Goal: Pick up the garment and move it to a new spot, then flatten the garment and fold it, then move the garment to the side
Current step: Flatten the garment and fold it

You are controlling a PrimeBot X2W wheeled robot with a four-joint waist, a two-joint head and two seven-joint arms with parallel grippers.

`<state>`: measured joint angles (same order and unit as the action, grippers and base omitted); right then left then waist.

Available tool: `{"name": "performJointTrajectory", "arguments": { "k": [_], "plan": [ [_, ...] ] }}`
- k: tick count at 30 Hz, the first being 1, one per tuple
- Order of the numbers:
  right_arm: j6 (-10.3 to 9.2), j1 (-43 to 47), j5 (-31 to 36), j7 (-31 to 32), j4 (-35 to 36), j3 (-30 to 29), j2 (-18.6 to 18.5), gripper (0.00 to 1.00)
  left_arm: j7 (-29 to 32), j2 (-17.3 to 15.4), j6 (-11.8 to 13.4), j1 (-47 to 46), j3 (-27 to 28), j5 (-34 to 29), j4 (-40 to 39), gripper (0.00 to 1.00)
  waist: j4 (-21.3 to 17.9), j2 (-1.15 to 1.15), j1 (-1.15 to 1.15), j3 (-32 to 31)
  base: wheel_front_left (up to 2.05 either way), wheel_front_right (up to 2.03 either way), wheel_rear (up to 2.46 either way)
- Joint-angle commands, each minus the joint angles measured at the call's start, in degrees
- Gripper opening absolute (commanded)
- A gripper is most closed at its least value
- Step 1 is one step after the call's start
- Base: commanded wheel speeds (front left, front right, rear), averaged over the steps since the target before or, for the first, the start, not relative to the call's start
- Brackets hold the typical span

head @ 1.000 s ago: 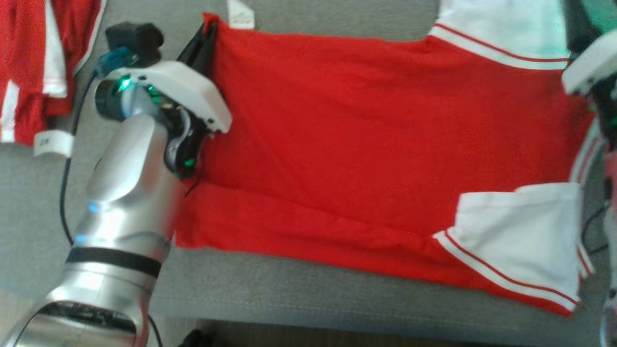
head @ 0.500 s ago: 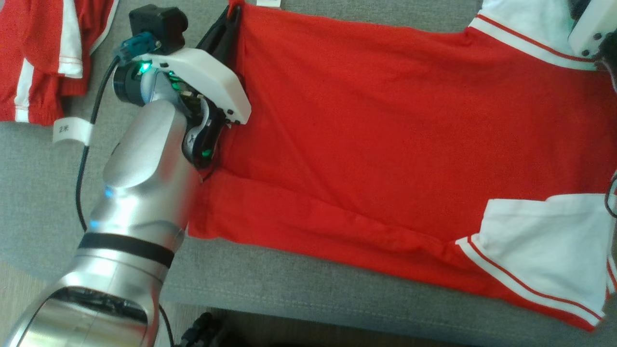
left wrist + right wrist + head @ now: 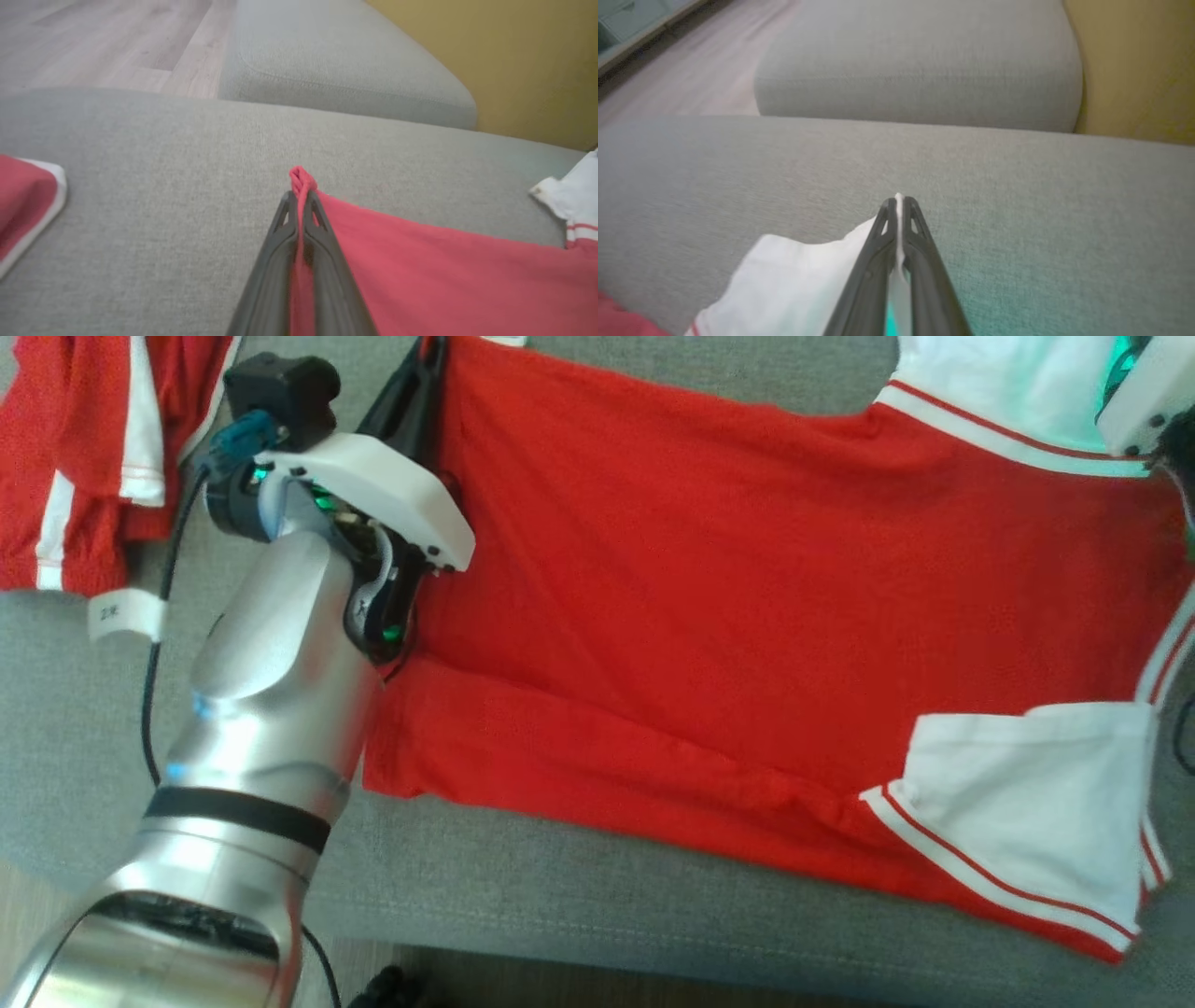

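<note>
Red jersey (image 3: 747, 607) lay spread across the grey sofa cushion (image 3: 560, 896), its hem to the left and its white sleeves to the right, with a long crease running along the near side.

At the far left of the head view, a second red-and-white garment (image 3: 84, 457) sat bunched on the same cushion, apart from the jersey. Just beside it, a white label (image 3: 126, 614) was wrapped round a black cable (image 3: 154, 663) that ran down past the silver left forearm (image 3: 261, 737). The left gripper (image 3: 299, 200) reached along the hem edge, and in its wrist view the two dark fingers were pressed together on the far hem corner, a small red tuft poking out past the tips.

Toward the right, the near sleeve (image 3: 1036, 803) lay folded over the red body, trimmed with thin red stripes. The far sleeve (image 3: 999, 392) stretched toward the top right corner, where the white wrist housing (image 3: 1144, 392) of the right arm showed. The right gripper (image 3: 897, 205) was clamped on that sleeve's white edge, a thin line of cloth showing between the closed fingers.

Beyond the cushion, both wrist views showed a further cushion (image 3: 920, 70), a wooden floor (image 3: 107, 42) and a yellow wall (image 3: 504, 60).
</note>
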<state>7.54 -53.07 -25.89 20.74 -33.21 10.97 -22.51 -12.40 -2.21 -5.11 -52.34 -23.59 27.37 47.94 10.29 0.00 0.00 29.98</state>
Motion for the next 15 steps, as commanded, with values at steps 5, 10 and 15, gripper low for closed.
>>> {"name": "performJointTrajectory", "arguments": {
  "k": [5, 10, 15],
  "plan": [
    [-0.05, 4.95, -0.71, -2.22, 9.19, -0.46, -0.65, 0.00, -1.38, -4.34, -0.11, 0.99, 1.93, 0.36, -4.24, 0.00, -1.59, 0.00, 0.00, -2.92, 0.00, 0.00, 0.00],
    [-0.05, 10.72, -0.42, -1.92, 17.45, -2.70, -0.11, 0.00, -0.73, -6.09, 0.30, 4.75, 2.31, 1.07, -7.67, 0.00, -2.82, 0.00, 0.00, -4.29, 0.00, 0.00, 0.00],
    [-0.05, 16.07, 0.39, -0.21, 25.42, -5.64, 1.50, 0.00, 0.68, -8.07, 1.40, 7.42, 2.97, 1.69, -12.29, 0.00, -3.77, 0.00, 0.00, -4.91, 0.00, 0.00, 0.00]
  ]
}}
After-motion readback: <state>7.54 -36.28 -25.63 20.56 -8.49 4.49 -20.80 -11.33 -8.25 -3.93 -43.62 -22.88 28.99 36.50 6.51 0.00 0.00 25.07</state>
